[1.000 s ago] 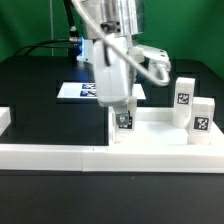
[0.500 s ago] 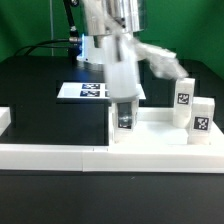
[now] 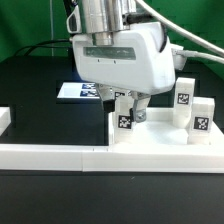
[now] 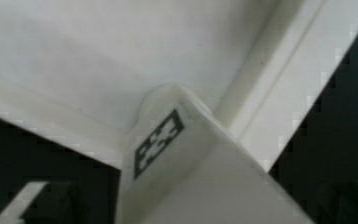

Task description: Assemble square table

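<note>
Since a second ago the arm has turned at the wrist and the gripper [image 3: 128, 103] has spread, letting go of the small white tagged leg [image 3: 124, 120], which stands at the near corner of the white plastic square tray-like top [image 3: 160, 130] (apparently seated). Beyond, two more white legs [image 3: 185, 98] stand upright. Next calls for lifting clear and fetching another leg.
</note>
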Available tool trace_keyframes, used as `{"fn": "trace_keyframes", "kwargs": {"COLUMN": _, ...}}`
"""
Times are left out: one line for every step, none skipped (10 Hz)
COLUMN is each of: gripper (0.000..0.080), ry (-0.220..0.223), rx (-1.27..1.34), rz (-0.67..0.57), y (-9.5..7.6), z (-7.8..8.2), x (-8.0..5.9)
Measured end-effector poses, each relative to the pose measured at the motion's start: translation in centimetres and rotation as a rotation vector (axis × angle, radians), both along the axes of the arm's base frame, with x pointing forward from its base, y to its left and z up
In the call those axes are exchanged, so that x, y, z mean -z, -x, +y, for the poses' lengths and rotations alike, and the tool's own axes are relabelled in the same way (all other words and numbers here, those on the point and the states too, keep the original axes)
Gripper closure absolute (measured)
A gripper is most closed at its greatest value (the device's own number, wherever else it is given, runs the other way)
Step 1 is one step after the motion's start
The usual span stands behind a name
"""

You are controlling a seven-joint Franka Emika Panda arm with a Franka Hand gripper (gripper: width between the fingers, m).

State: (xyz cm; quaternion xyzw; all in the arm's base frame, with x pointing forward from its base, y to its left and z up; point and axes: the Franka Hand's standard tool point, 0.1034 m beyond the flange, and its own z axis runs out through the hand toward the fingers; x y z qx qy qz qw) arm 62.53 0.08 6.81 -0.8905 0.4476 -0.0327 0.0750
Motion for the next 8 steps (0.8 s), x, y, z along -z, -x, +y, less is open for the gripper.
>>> {"fn": "trace_keyframes", "kwargs": {"gripper": 0.0151, "ry": 0.050, "rx": -0.160, "rz": -0.013, "y": -0.1, "z": 0.8, "x": -0.2}}
{"fn": "trace_keyframes", "kwargs": {"gripper": 0.0151, "ry": 0.117, "rx": -0.393, "rz": -0.028, "y": -0.5, "z": 1.6, "x": -1.0}}
{"fn": "trace_keyframes", "kwargs": {"gripper": 0.0151, "ry": 0.166, "rx": -0.680, "rz": -0.006, "y": -0.1, "z": 2.2, "x": -0.6}}
{"fn": "trace_keyframes", "kwargs": {"gripper": 0.0151, "ry": 0.171, "rx": -0.766, "rz": 0.017, "y": -0.1, "z": 2.5, "x": -0.5}}
{"fn": "trace_keyframes", "kwargs": {"gripper": 0.0160, "ry": 0.170, "rx": -0.723, "rz": 0.015, "y": -0.2, "z": 2.2, "x": -0.5}}
{"fn": "trace_keyframes", "kwargs": {"gripper": 0.0160, "ry": 0.173, "rx": -0.721, "rz": 0.017, "y": -0.1, "z": 1.8, "x": -0.5}}
{"fn": "trace_keyframes", "kwargs": {"gripper": 0.0343, "ry": 0.174, "rx": -0.688, "rz": 0.021, "y": -0.1, "z": 1.3, "x": -0.5}}
{"fn": "trace_keyframes", "kwargs": {"gripper": 0.0343, "ry": 0.170, "rx": -0.570, "rz": 0.030, "y": -0.1, "z": 0.7, "x": -0.6}}
